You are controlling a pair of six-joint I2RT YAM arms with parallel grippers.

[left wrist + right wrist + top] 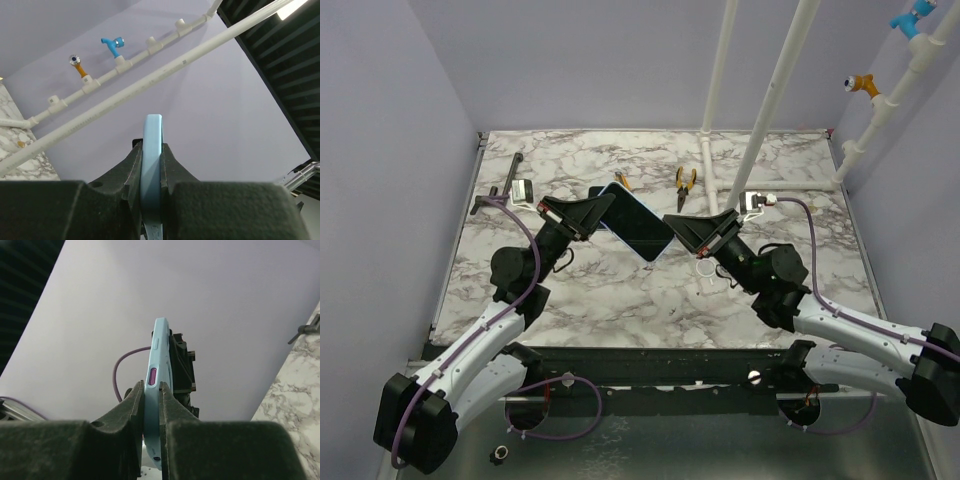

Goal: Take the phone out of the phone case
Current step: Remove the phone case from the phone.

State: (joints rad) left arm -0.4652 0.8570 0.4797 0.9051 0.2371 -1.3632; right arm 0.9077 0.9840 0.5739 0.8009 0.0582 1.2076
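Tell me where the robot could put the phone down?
The biggest bare patch of the marble table lies at the front, between the two arms. There is another on the right, between the right arm and the table's edge. It is crowded at the back by the pliers and white pipes, and mid-table where both arms hold the phone case.

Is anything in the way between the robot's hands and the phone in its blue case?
No, nothing visible is in the way. The left gripper and the right gripper each pinch an opposite end of the blue case, with the phone held between them.
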